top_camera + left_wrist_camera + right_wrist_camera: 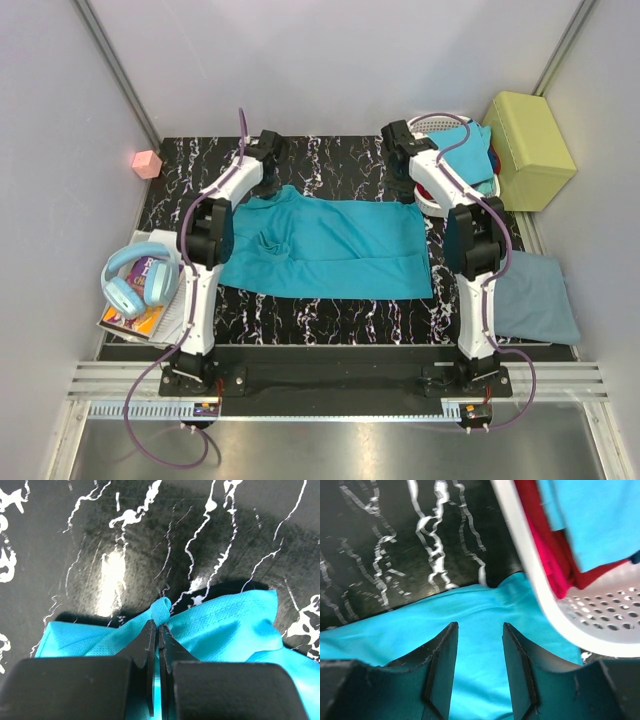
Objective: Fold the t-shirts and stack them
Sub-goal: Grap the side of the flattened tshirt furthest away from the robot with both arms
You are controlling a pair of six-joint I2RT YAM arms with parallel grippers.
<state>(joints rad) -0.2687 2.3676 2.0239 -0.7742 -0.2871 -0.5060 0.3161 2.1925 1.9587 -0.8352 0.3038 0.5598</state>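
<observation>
A large teal t-shirt (330, 250) lies spread across the black marbled mat (330, 160). My left gripper (268, 150) is at its far left corner, shut on a pinch of the teal cloth (161, 609). My right gripper (400, 140) is open above the shirt's far right corner (480, 630), next to the white basket, jaws apart over the cloth. A dusty grey-blue shirt (535, 298) lies folded at the right of the mat. Red (547, 555) and blue (600, 520) shirts hang in the basket; a teal-blue one (470, 150) lies on top.
The white slatted basket (440, 125) stands at the far right, with a yellow-green padded box (528, 150) beside it. Blue headphones (135, 278) rest on books at the left. A pink cube (147, 163) sits at the far left.
</observation>
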